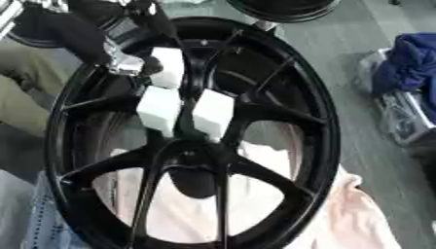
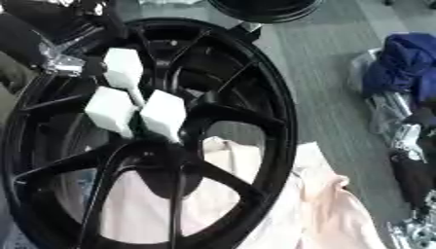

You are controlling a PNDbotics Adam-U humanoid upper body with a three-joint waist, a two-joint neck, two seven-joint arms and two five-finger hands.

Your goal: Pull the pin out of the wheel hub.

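Observation:
A large black spoked wheel (image 1: 328,126) fills most of both views. Three white block-shaped pins stand around its hub (image 1: 189,95): a top one (image 1: 170,67), a lower left one (image 1: 159,109) and a lower right one (image 1: 213,114). My left hand (image 1: 126,62), black with silver parts, comes in from the upper left and sits against the left side of the top pin. Its fingers blend into the dark spokes, so how it grips is unclear. My right hand shows at the right edge of the right eye view.
A pale pink cloth (image 1: 357,214) lies under the wheel. A second black rim (image 1: 285,9) stands at the top edge. Blue fabric (image 2: 405,63) and silver clutter (image 2: 400,131) lie on the grey floor at the right. Olive and denim fabric (image 1: 26,214) borders the left.

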